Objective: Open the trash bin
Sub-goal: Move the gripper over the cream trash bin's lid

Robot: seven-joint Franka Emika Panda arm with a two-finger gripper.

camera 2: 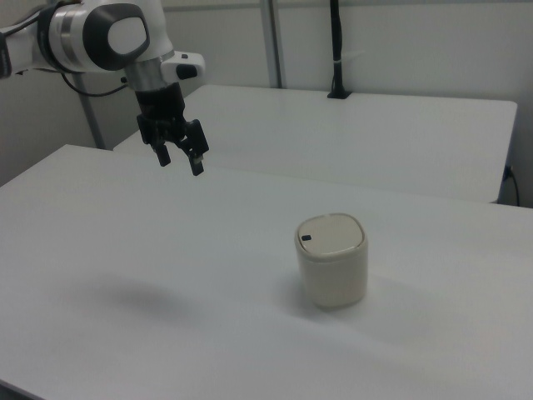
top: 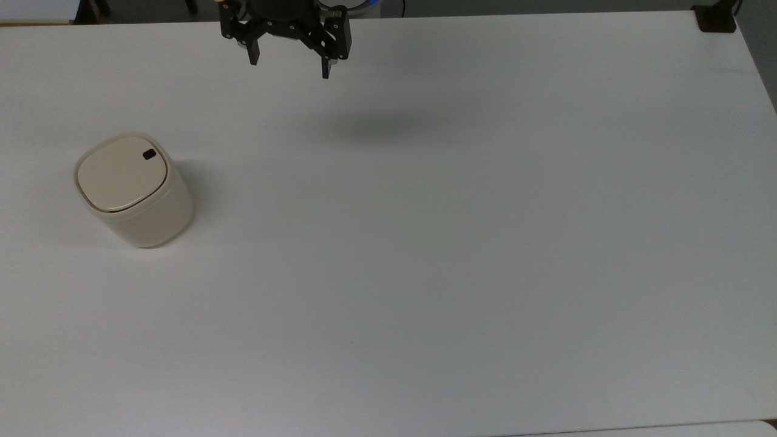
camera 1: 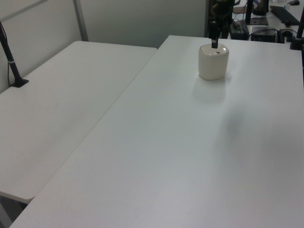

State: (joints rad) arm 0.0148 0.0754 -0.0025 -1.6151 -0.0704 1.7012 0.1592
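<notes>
Bin: the trash bin (top: 133, 191) is seen standing upright on the white worktop (top: 425, 273), at about nine o'clock in the top view, with nothing beside it.

Lid: the flat lid (top: 120, 173) is shut and lies level with the rim; the task is judged not yet begun.

Button: a small black button (top: 149, 155) is set at the lid's edge, at about one o'clock on the lid in the top view; it is probably the release, so a press from above would be called for.

Gripper: the gripper (top: 290, 68) is held high over the worktop at twelve o'clock in the top view, well apart from the bin, its fingers spread and holding nothing.

Shadow: a soft shadow (top: 376, 127) is cast on the worktop below the gripper, which bears out its height.

Reason for the pose: the gripper is likely parked clear of the bin so that a descent on the button can be lined up.

Writing: no brand, label or lettering can be read on the bin or the arm (camera 2: 100, 33).
</notes>
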